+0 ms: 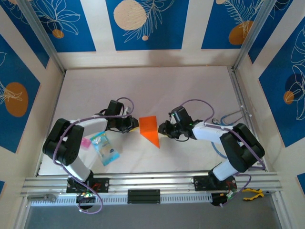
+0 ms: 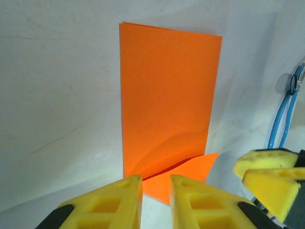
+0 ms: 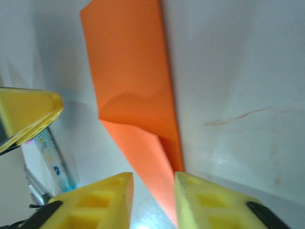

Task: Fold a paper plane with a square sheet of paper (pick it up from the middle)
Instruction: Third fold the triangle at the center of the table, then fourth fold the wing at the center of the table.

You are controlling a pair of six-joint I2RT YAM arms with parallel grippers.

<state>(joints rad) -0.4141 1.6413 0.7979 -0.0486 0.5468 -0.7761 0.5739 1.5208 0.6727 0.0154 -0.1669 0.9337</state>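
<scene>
Already folded orange sheet (image 1: 149, 130), one corner turned; left gripper (image 2: 156, 185), right gripper (image 3: 153, 182) ajar.

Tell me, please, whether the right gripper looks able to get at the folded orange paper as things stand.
Probably yes: the folded orange paper lies on the table ahead of the right gripper, its pointed end seen between the parted fingers, with nothing in the way.

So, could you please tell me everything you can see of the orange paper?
The sheet of paper is thin, plain, bright orange and partly folded: a long doubled strip whose near end is turned in as a triangular flap, making a point. It lies on the white table between the left gripper and right gripper, whose open yellow jaws flank the pointed end; contact is unclear.
</scene>
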